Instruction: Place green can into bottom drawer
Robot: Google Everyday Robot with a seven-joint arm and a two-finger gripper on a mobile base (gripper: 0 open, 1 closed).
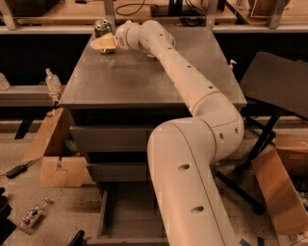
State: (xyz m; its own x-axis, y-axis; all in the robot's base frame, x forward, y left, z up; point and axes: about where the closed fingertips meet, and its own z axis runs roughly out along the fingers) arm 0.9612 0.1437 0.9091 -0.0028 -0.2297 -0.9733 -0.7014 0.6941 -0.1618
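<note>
Gripper [103, 42] at far corner of grey tabletop [144, 81], tan fingers [108, 44] open just in front of cylindrical green can [102, 25]; bottom drawer [126, 214] open

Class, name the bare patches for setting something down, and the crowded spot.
Bare: the cabinet top between its front edge and the arm; the open bottom drawer floor beside the arm. Crowded: the back-left corner, where the end effector sits by the green can.

Speckled floor [57, 218], cardboard box [62, 171], dark chair [279, 81], wooden shelf [53, 14] behind
</note>
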